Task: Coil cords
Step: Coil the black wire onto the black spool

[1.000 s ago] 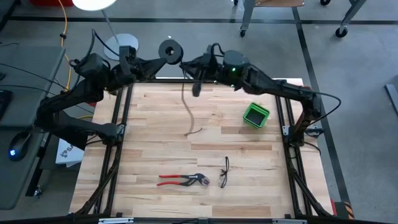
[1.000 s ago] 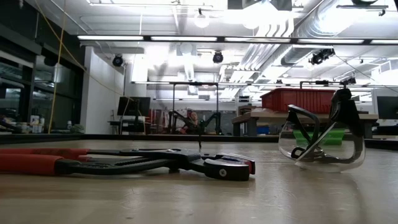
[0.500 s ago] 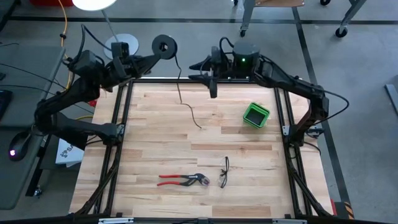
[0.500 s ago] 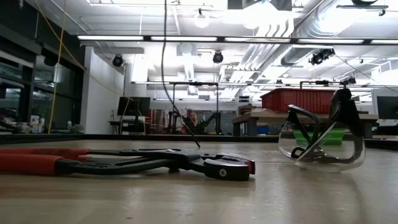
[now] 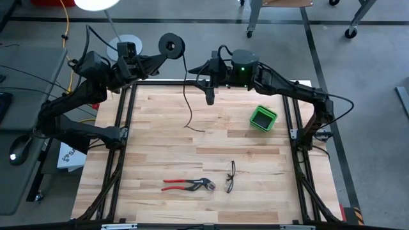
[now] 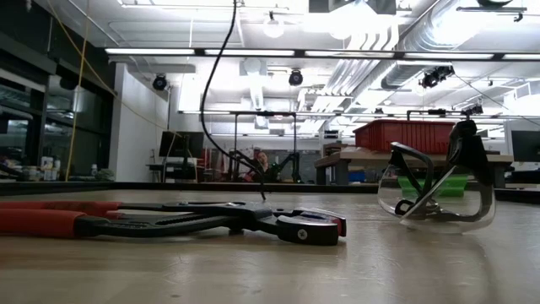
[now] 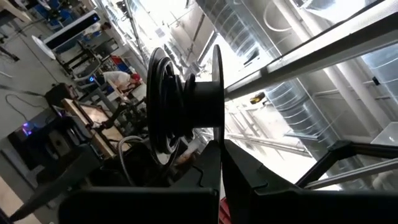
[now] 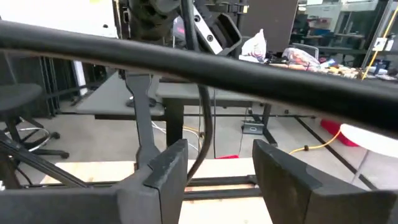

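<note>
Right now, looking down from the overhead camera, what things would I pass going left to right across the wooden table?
Red-handled pliers → loose end of the black cord → safety glasses → green box.

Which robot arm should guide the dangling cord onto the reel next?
Probably the right. Its pincer is open with the cord hanging just in front of its fingers, while the left pincer is busy gripping the reel.

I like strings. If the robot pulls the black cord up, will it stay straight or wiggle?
Probably wiggle. The cord hangs from the reel in loose bends, so it looks floppy. Its end lies curled on the table, so it would likely drag and swing.
</note>
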Robot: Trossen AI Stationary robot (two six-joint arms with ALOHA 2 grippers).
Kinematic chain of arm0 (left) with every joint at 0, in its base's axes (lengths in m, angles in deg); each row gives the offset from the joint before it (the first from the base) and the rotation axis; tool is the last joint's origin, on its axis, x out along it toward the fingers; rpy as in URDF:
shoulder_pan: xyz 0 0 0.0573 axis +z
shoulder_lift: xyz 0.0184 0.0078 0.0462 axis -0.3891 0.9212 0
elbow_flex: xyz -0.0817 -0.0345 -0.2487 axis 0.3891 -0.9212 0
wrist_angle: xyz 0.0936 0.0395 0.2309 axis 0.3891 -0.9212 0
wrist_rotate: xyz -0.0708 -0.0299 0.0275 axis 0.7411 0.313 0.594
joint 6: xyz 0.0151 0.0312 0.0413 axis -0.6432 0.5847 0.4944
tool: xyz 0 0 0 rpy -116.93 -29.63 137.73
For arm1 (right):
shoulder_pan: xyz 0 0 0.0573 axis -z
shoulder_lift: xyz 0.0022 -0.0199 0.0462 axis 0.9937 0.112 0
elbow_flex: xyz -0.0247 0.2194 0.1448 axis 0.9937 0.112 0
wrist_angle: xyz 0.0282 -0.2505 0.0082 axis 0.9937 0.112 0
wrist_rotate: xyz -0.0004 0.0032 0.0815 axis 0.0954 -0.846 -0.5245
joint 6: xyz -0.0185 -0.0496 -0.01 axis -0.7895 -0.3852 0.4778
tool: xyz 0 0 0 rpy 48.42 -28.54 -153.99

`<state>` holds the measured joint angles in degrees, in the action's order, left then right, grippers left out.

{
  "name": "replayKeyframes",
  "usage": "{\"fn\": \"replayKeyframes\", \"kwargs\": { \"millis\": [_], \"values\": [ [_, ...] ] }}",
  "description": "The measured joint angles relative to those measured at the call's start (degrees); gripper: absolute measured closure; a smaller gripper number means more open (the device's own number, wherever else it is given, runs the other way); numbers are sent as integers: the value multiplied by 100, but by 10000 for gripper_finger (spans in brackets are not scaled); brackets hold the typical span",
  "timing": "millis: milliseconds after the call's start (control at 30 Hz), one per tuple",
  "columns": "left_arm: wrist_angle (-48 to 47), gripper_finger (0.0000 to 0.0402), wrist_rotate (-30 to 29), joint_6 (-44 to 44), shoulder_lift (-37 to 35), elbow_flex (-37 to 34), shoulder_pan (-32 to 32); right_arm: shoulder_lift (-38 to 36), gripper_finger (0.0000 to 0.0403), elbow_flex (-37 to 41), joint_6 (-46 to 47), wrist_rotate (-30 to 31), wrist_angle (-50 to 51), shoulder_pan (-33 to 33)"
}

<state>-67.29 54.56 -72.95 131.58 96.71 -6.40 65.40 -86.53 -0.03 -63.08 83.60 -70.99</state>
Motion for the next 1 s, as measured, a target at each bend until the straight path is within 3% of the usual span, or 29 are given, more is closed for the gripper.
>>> {"fn": "replayKeyframes", "kwargs": {
  "millis": [233, 567, 700, 900, 1000],
  "values": [
    [16, 401, 0, 28, 5, 0, 0, -2, 230, -2, 389, -268, -312, -21],
    [231, 401, 55, -103, 131, 0, -2, 137, 242, 0, 496, 83, -298, -21],
    [269, 401, 70, -114, 146, 0, -4, 153, 283, 0, 467, 111, -336, -21],
    [269, 401, 69, -111, 133, 0, 0, 139, 384, 0, 425, 111, -237, -21],
    [271, 401, 46, -113, 121, 0, 0, 77, 393, 0, 342, 228, -223, -69]
  ]
}}
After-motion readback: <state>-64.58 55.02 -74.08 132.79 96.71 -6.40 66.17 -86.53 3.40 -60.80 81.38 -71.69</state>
